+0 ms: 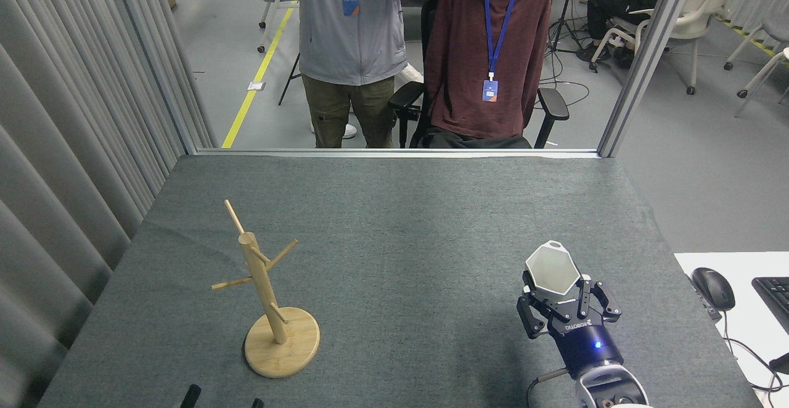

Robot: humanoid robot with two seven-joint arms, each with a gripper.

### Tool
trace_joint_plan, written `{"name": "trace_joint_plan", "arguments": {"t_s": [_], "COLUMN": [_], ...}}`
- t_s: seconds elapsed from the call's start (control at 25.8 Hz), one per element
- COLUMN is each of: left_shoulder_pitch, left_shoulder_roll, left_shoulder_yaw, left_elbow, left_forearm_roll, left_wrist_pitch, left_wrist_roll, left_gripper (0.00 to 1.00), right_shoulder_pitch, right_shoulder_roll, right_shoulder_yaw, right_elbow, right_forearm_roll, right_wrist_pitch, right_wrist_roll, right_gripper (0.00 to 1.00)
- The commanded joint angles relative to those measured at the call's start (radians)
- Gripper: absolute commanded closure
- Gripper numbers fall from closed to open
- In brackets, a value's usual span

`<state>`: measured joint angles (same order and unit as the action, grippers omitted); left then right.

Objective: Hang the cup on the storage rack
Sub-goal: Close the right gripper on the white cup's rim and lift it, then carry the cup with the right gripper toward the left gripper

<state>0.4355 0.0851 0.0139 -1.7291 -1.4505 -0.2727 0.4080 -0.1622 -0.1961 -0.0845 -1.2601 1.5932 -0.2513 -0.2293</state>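
Right hand [567, 302] grips cup [552, 270], mouth facing camera, tab up.

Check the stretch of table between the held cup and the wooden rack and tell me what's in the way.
Nothing visible is. The right end effector holds the cup at the table's right side, and the storage rack stands at the left. Only bare grey table cover lies between them.

Bare table [407, 260] beside storage rack [271, 297]
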Motion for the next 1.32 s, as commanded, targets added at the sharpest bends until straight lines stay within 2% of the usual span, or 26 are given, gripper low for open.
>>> {"name": "trace_joint_plan", "arguments": {"t_s": [0.0,0.08,0.23,0.46,0.58,0.74,0.85,1.12,1.28], "left_shoulder_pitch": [-0.02,-0.055,-0.132,-0.185,-0.195,-0.198,-0.196,-0.196,-0.196], "left_shoulder_roll": [-0.015,-0.031,-0.067,-0.111,-0.114,-0.113,-0.113,-0.113,-0.114], "left_shoulder_yaw": [-0.032,-0.052,-0.141,-0.244,-0.261,-0.259,-0.256,-0.256,-0.261], "left_elbow": [0.003,0.008,0.059,0.129,0.131,0.126,0.123,0.118,0.12], "left_forearm_roll": [-0.007,-0.03,-0.177,-0.309,-0.326,-0.327,-0.327,-0.327,-0.327], "left_wrist_pitch": [-0.086,-0.128,-0.181,-0.181,-0.178,-0.178,-0.178,-0.178,-0.178], "left_wrist_roll": [0.0,-0.001,-0.001,-0.003,-0.006,-0.008,-0.008,-0.008,-0.009], "left_gripper": [0.0,0.0,0.0,0.0,0.0,0.0,0.0,0.0,0.0], "right_shoulder_pitch": [0.004,0.004,0.004,0.018,0.036,0.09,0.119,0.141,0.185], "right_shoulder_roll": [-0.005,-0.002,0.003,0.01,0.015,0.061,0.11,0.176,0.205], "right_shoulder_yaw": [-0.003,-0.003,-0.003,-0.001,0.006,0.017,0.083,0.17,0.278], "right_elbow": [-0.01,-0.01,-0.016,-0.062,-0.082,-0.145,-0.193,-0.255,-0.294], "right_forearm_roll": [-0.004,-0.002,-0.002,-0.002,-0.002,0.014,0.057,0.087,0.152], "right_wrist_pitch": [0.001,0.004,0.006,0.006,0.006,0.003,0.003,0.007,0.007], "right_wrist_roll": [-0.001,0.001,0.001,0.004,0.004,0.007,0.008,0.01,0.011], "right_gripper": [0.46,0.46,0.46,0.46,0.46,0.46,0.46,0.46,0.46]}}
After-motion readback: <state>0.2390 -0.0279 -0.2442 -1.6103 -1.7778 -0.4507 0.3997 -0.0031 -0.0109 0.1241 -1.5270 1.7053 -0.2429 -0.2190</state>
